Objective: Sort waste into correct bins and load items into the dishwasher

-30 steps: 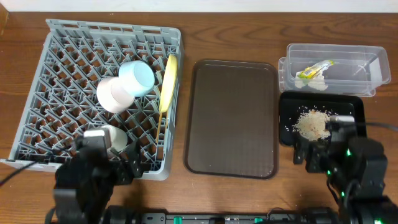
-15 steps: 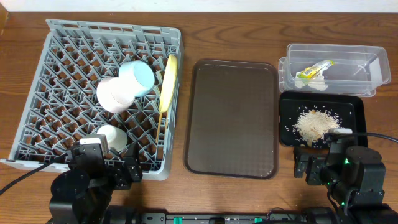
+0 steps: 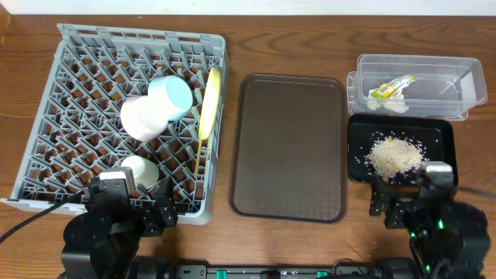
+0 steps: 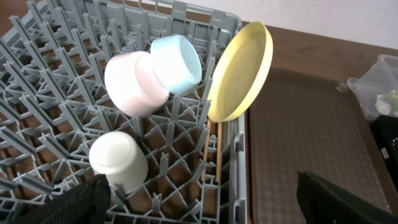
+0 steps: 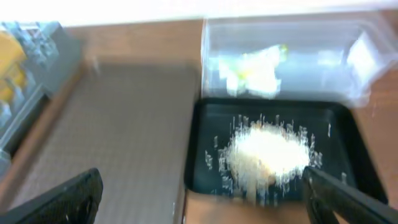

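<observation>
Looks pretty much wrapped up, so treating this as a last check plus a clean park. Nearest first: got the left gripper (image 4: 202, 193) spread wide with nothing in it, hovering at the near edge of the dish rack (image 3: 139, 35), and the right gripper (image 5: 202, 193) just as wide and empty-handed, just short of the black tray (image 3: 438, 132). Best to leave both jaws wide and back straight off, no sideways sweeps; could easily clip the rack on the left, or nudge the tray rim on the right and scatter the crumbs (image 3: 395, 155) heaped in the middle of it. Next out, check the white cup (image 4: 118, 160) tipped over near the front of the rack, then the pink bowl (image 4: 134, 84) and blue bowl (image 4: 177, 62) lying on their sides and touching each other mid-rack. Worth eyeing the yellow plate (image 4: 239, 71) standing on edge, leaning a bit, along the rack's right wall, with the chopsticks (image 4: 210, 149) tucked right beside it low down; probably the shakiest bits, so no bumping the rack. Skip the brown serving tray (image 3: 291, 147) between rack and bins. Farthest back, confirm the wrapper (image 3: 391, 87) and its crumpled white paper (image 3: 390, 103) sitting inside the clear tub (image 3: 457, 77), just behind the black tray.
</observation>
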`<state>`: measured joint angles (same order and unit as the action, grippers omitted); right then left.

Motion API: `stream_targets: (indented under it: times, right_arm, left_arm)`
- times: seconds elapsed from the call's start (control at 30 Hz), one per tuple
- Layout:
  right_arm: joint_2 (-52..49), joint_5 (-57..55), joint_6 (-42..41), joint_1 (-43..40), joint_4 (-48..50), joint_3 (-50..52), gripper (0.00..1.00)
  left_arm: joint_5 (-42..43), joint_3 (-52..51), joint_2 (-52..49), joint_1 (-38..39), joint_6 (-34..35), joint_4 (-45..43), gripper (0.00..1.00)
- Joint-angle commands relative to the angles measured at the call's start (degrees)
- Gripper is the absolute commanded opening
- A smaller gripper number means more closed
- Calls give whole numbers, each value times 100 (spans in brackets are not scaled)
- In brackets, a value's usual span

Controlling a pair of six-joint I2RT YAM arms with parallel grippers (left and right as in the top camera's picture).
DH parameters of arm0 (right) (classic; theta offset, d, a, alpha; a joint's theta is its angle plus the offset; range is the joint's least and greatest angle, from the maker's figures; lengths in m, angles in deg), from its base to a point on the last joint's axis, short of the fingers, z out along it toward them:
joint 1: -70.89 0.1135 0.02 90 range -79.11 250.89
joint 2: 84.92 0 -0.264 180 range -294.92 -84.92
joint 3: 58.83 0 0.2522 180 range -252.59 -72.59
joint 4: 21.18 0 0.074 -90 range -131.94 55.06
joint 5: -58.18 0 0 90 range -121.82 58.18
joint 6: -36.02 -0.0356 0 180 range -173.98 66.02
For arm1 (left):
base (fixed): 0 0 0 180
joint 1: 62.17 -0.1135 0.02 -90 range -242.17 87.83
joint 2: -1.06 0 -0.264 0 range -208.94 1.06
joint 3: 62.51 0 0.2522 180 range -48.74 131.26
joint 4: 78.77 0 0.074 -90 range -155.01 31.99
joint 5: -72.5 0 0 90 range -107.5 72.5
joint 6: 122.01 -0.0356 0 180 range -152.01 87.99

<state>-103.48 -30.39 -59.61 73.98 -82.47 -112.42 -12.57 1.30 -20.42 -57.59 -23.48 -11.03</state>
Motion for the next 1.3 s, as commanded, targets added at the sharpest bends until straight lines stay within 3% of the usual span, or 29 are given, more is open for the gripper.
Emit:
stream_targets:
  times: [0.0, 0.2, 0.33, 0.47, 0.67, 1.27]
  right_arm:
    - [737, -74, 164, 39, 758, 763, 99]
    - [1799, -74, 164, 42, 2933, 2284, 99]
    - [1827, -52, 142, 35, 4389, 3147, 99]
    - [1825, -42, 140, 35, 5250, 3825, 99]
    - [1825, 48, 142, 35, 4291, 3952, 99]
    - [1792, 48, 142, 35, 4341, 3952, 99]
  left_arm:
    - [-46, -33, 15, 17, -101, -7, 96]
    - [-46, -33, 15, 17, -101, -7, 96]
    - [-46, -33, 15, 17, -101, -7, 96]
    - [-46, -33, 15, 17, -101, -7, 96]
    - [-46, -33, 15, 17, -98, -7, 96]
    - [-46, -33, 15, 17, -101, -7, 96]
